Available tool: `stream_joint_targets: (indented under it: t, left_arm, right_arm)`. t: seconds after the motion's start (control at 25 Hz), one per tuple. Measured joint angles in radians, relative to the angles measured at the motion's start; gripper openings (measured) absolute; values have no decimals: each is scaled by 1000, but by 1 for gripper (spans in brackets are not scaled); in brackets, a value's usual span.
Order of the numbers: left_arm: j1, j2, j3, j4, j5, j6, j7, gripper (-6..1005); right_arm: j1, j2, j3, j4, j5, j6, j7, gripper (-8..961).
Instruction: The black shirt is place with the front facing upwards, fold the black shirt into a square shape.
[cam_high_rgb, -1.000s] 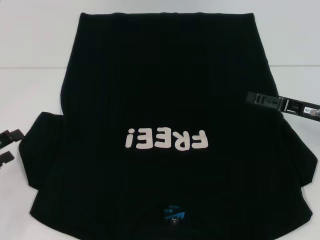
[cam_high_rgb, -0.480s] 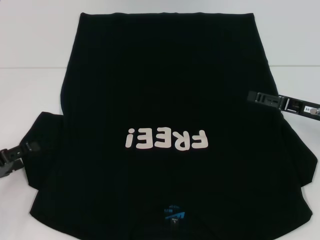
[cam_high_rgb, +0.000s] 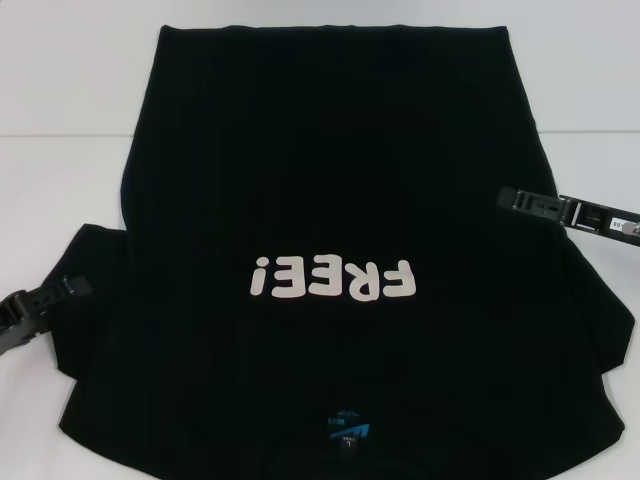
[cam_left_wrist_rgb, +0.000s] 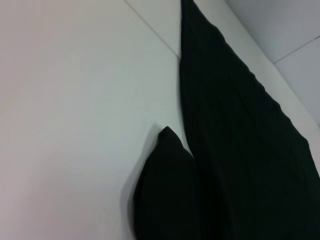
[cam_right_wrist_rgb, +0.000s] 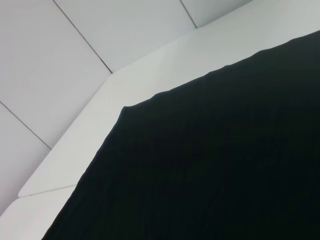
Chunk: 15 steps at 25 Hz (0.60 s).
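On the white table (cam_high_rgb: 60, 90), the black shirt (cam_high_rgb: 330, 180) lies flat.
Soft, limp cloth; pinch sleeve edges. Left gripper (cam_high_rgb: 72, 288) and right gripper (cam_high_rgb: 505, 198): finger state unclear.

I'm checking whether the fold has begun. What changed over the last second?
The left gripper moved in from the table edge onto the black shirt's left sleeve. The right gripper stayed still at the right side seam. The shirt lies flat, unfolded, as before.
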Motion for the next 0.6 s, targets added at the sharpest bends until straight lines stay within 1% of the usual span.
stream_joint_targets:
  t: [0.48,0.6]
  left_arm:
    - [-2,-1,0,-1,2,-18,-15,837]
    - [-2,-2,0,-1,2,-21,-17,714]
  right_arm:
    - [-4,-3,26,1,0,-13,0,940]
    - [-4,-3,26,1,0,-20,0,940]
